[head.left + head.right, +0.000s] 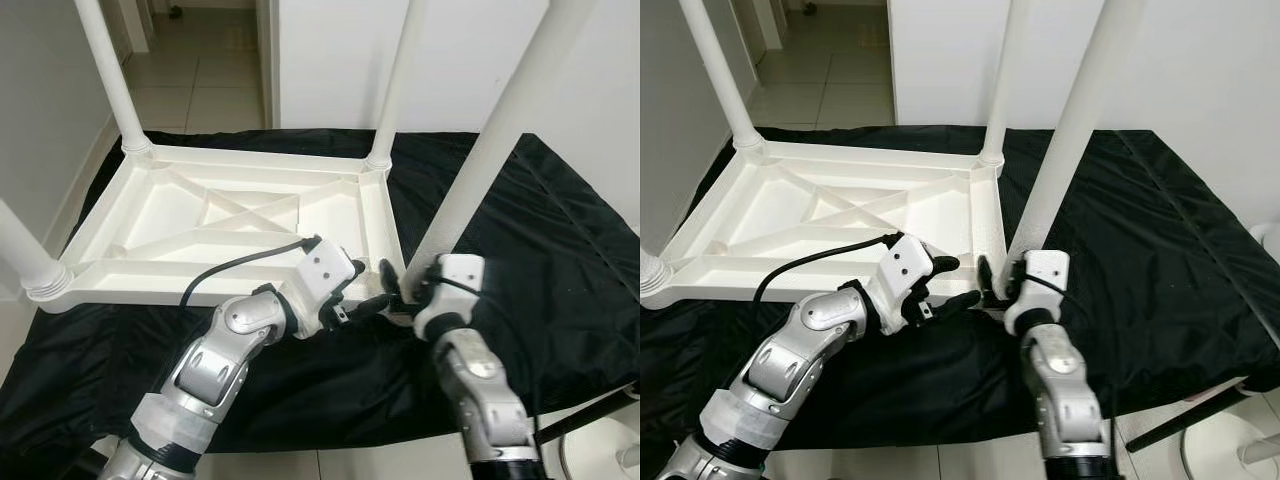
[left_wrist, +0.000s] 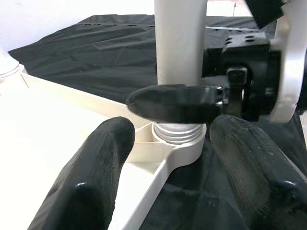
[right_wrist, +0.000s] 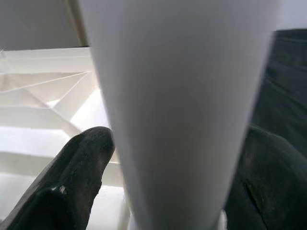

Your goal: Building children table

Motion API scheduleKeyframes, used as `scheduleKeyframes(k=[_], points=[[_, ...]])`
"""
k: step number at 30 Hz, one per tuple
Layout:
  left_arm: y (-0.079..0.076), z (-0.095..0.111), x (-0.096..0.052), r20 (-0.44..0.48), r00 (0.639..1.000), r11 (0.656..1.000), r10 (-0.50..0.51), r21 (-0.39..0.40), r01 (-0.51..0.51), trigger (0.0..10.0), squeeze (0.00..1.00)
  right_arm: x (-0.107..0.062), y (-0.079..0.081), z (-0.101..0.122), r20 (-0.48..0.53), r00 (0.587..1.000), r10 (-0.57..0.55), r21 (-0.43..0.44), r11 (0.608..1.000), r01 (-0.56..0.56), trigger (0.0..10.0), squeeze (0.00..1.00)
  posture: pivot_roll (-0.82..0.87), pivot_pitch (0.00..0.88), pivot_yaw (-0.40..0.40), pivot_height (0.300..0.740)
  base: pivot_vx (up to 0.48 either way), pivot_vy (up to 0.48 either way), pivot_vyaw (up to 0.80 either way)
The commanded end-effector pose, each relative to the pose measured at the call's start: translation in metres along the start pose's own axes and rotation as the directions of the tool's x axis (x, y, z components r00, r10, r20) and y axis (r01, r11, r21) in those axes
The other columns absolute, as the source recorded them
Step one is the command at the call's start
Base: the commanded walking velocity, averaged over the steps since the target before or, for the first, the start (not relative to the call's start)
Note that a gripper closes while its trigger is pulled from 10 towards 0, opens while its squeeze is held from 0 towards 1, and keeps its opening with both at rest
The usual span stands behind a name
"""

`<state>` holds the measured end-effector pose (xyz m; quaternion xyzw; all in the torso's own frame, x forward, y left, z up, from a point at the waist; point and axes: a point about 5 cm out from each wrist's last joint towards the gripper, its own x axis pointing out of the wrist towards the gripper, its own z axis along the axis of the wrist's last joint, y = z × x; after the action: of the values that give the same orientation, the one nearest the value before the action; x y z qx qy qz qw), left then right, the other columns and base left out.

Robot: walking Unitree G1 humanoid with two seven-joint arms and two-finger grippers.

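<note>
A white plastic table (image 1: 230, 215) lies upside down on a black cloth (image 1: 560, 240). Three legs stand in its corners: far left (image 1: 108, 75), far right (image 1: 393, 85) and near left (image 1: 25, 258). The near right leg (image 1: 490, 150) stands tilted in its threaded corner socket (image 2: 178, 132). My right gripper (image 1: 405, 290) is open around the base of this leg, with a black finger (image 3: 76, 177) on either side of it (image 3: 182, 96). My left gripper (image 1: 365, 300) is open just beside the same socket, its fingers (image 2: 91, 177) on either side of the corner and holding nothing.
The cloth covers a low surface whose front edge (image 1: 330, 440) runs by my body. Tiled floor (image 1: 200, 80) leads through a doorway at the far left. A white wall (image 1: 460, 50) rises behind. A black rod (image 1: 1190, 415) and a white object (image 1: 1240, 450) lie at lower right.
</note>
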<state>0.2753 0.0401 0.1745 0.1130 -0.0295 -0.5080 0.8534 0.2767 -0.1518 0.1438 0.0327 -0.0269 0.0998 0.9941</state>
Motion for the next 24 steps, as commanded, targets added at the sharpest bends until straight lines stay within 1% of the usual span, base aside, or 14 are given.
scheduleKeyframes(k=[1,2,3,4,7,9,13,15,18,20,21,22,23,24], points=[[0.0,0.001,-0.002,-0.001,1.0,1.0,0.014,0.011,-0.014,10.0,0.0,0.0,0.0,0.003,0.012,0.994,0.108,-0.06,0.992,-0.107,10.0,0.0,-0.05,0.011,-0.022,0.74,0.0,0.0,0.0],[-0.001,0.001,-0.003,-0.003,1.0,1.0,0.012,0.013,-0.012,10.0,0.0,-0.002,-0.001,0.002,0.006,0.988,0.156,-0.1,0.983,-0.155,10.0,0.0,-0.05,0.011,-0.022,0.74,0.0,0.0,0.0],[-0.001,0.001,-0.003,-0.003,1.0,1.0,0.012,0.013,-0.012,10.0,0.0,-0.002,-0.001,0.002,0.006,0.988,0.156,-0.1,0.983,-0.155,10.0,0.0,-0.05,0.011,-0.022,0.74,0.0,0.0,0.0],[-0.002,0.0,-0.004,-0.007,1.0,1.0,0.009,0.014,-0.009,10.0,0.0,-0.002,-0.005,0.0,-0.007,0.978,0.207,-0.118,0.971,-0.207,10.0,0.0,-0.04,0.011,-0.027,0.74,0.0,0.0,0.0],[-0.002,-0.001,-0.005,-0.01,1.0,1.0,0.006,0.015,-0.006,10.0,0.0,-0.002,-0.008,-0.001,-0.017,0.97,0.242,-0.13,0.962,-0.242,10.0,0.0,-0.04,0.011,-0.029,0.74,0.0,0.0,0.0],[-0.004,-0.002,-0.006,-0.019,1.0,1.0,-0.005,0.023,0.006,10.0,0.0,0.003,-0.015,-0.004,-0.045,0.951,0.306,-0.16,0.938,-0.309,10.0,0.0,-0.03,0.014,-0.034,0.74,0.0,0.0,0.0],[-0.004,-0.002,-0.007,-0.022,1.0,1.0,-0.009,0.025,0.009,10.0,0.0,0.004,-0.017,-0.004,-0.057,0.943,0.329,-0.17,0.927,-0.333,10.0,0.0,-0.03,0.014,-0.034,0.74,0.0,0.0,0.0],[-0.004,-0.003,-0.008,-0.026,1.0,1.0,-0.014,0.027,0.015,10.0,0.0,0.007,-0.02,-0.004,-0.07,0.935,0.349,-0.185,0.916,-0.356,10.0,0.0,-0.03,0.014,-0.033,0.74,0.0,0.0,0.0],[-0.006,-0.006,-0.014,-0.042,0.998,0.999,-0.038,0.034,0.04,10.0,0.0,0.02,-0.029,-0.004,-0.122,0.902,0.414,-0.217,0.876,-0.431,10.0,0.0,-0.02,0.012,-0.028,0.74,0.0,0.0,0.0],[-0.007,-0.007,-0.016,-0.045,0.998,0.998,-0.047,0.033,0.049,10.0,0.0,0.024,-0.032,-0.003,-0.131,0.893,0.43,-0.219,0.866,-0.449,10.0,0.0,-0.02,0.011,-0.026,0.74,0.0,0.0,0.0],[-0.008,-0.007,-0.016,-0.048,0.997,0.998,-0.054,0.033,0.056,10.0,0.0,0.026,-0.034,-0.003,-0.138,0.889,0.436,-0.223,0.861,-0.457,7.3,0.0,-0.02,0.01,-0.027,0.74,0.0,0.0,0.0],[-0.009,-0.007,-0.017,-0.049,0.997,0.998,-0.06,0.033,0.062,10.0,0.0,0.028,-0.035,-0.003,-0.142,0.887,0.439,-0.231,0.857,-0.461,5.0,0.0,-0.02,0.009,-0.029,0.74,0.0,0.0,0.0],[-0.01,-0.007,-0.017,-0.05,0.997,0.997,-0.065,0.034,0.067,10.0,0.0,0.031,-0.036,-0.004,-0.15,0.882,0.447,-0.234,0.851,-0.471,1.3,0.0,-0.02,0.007,-0.028,0.74,0.0,0.0,0.0],[-0.01,-0.007,-0.017,-0.05,0.997,0.997,-0.065,0.034,0.067,10.0,0.0,0.031,-0.036,-0.004,-0.15,0.882,0.447,-0.234,0.851,-0.471,1.3,0.0,-0.02,0.007,-0.028,0.74,0.0,0.0,0.0]])
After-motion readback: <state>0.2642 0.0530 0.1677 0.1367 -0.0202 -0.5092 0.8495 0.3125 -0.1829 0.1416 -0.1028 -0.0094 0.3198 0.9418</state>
